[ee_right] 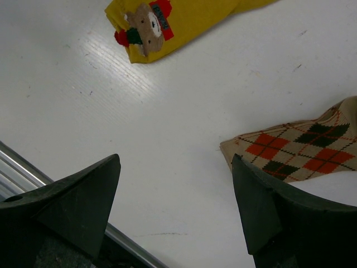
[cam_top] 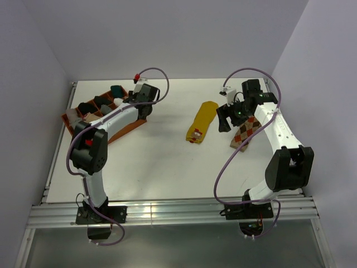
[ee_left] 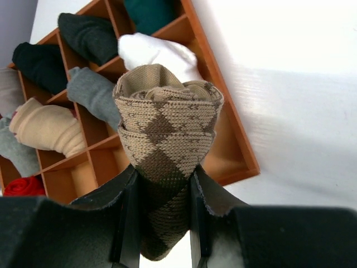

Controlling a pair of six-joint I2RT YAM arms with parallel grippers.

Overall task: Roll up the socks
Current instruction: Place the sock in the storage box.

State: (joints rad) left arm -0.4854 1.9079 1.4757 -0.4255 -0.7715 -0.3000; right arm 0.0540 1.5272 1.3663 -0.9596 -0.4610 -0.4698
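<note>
Left tool [ee_left: 162,190] clamps the rolled brown-and-cream argyle sock [ee_left: 164,125] over the divider tray [ee_left: 237,142] — next, by the look of it, a drop into a free compartment. Right tool [ee_right: 175,162] hangs released above the surface [ee_right: 167,100]; mustard sock [ee_right: 195,19] and orange argyle sock [ee_right: 295,151] lie flat — unrolled.

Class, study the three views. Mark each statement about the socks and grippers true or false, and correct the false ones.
1. The left gripper grips a rolled brown-and-cream argyle sock. True.
2. The right gripper is shut on the mustard sock. False: its jaws stand open and hold nothing, over bare table.
3. The orange argyle sock lies unrolled on the table. True.
4. The mustard sock sits in the wooden tray. False: it lies flat on the table, apart from the tray.
</note>
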